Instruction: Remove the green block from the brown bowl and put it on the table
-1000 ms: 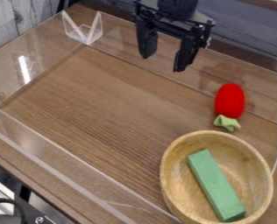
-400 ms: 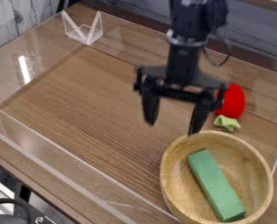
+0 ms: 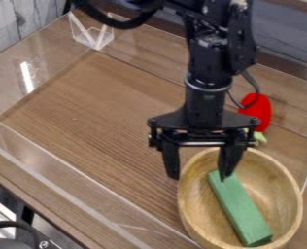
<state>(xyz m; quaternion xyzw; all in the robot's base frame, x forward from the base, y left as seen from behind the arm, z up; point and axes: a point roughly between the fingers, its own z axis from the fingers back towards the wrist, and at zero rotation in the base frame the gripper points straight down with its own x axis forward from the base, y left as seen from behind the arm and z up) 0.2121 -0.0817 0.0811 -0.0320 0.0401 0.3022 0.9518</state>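
Hanging over the far-left edge of the wide round bowl of light tan wood [image 3: 192,199], the black two-fingered gripper [image 3: 202,161] points straight down with its fingers spread wide apart and nothing between them. One finger [image 3: 173,160] hangs outside the bowl's rim on the left, and the other finger [image 3: 230,161] hangs over the inside of the bowl, close to the top end of the long flat green block [image 3: 239,206].

That green bar lies flat on the bottom of the bowl. Its long side runs on a slant, from the upper left near the gripper down to the lower right near the bottom edge of the picture. So most of the bar sits below and to the right of the gripper, not under it. Only the near end is close to the fingers (whether the right finger already touches that end is hard to tell from this one view).

My guess is that the gripper needs to slide a little down and right to reach the middle of the bar, and to sit so the two fingers straddle its narrow width, not its length.

The small red strawberry toy [image 3: 257,107] stands on the dark brown wood-grain table [image 3: 91,107] behind the bowl, half hidden by the arm.
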